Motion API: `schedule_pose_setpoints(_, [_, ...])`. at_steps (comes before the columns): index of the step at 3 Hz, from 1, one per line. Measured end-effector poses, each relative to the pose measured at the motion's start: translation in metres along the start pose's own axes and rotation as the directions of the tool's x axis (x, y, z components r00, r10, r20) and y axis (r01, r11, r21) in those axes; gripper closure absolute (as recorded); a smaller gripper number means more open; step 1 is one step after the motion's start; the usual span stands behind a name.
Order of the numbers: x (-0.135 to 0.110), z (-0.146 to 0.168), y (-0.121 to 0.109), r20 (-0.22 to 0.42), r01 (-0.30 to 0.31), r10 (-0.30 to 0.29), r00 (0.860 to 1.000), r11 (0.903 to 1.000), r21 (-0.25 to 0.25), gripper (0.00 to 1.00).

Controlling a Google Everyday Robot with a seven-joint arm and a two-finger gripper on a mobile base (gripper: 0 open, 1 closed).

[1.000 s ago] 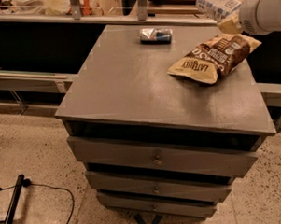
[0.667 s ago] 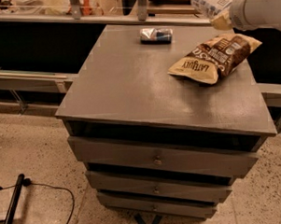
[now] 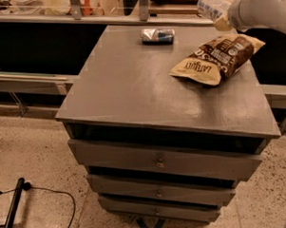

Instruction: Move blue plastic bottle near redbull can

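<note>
The blue plastic bottle is clear with a pale label. It hangs in the air over the far right edge of the grey cabinet top, tilted with one end pointing left. My gripper is shut on its right part, and the white arm comes in from the upper right. The redbull can, silver and dark blue, lies on its side at the far middle of the top. It is well to the left of the bottle and lower in the view.
A yellow-and-brown chip bag lies on the right half of the top, just below the gripper. The cabinet has several drawers. A rail with posts runs behind it. A black cable lies on the floor at the left.
The arm with the bottle has shifted slightly left, toward the can's side. The can and the chip bag have not moved.
</note>
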State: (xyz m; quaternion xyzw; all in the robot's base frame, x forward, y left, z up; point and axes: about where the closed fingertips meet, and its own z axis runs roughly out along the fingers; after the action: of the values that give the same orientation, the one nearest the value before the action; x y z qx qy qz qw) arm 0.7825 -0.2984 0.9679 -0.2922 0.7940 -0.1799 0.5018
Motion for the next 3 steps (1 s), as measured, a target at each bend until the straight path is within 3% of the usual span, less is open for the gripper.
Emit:
schedule_pose_setpoints(1, [0.011,0.025,0.006,-0.033,-0.003,0.003,0.999,0.9998,-0.020,1.00])
schedule_pose_setpoints(3, [0.010,0.064,0.035,0.023,0.003,0.000,1.000,0.9909,-0.135,1.00])
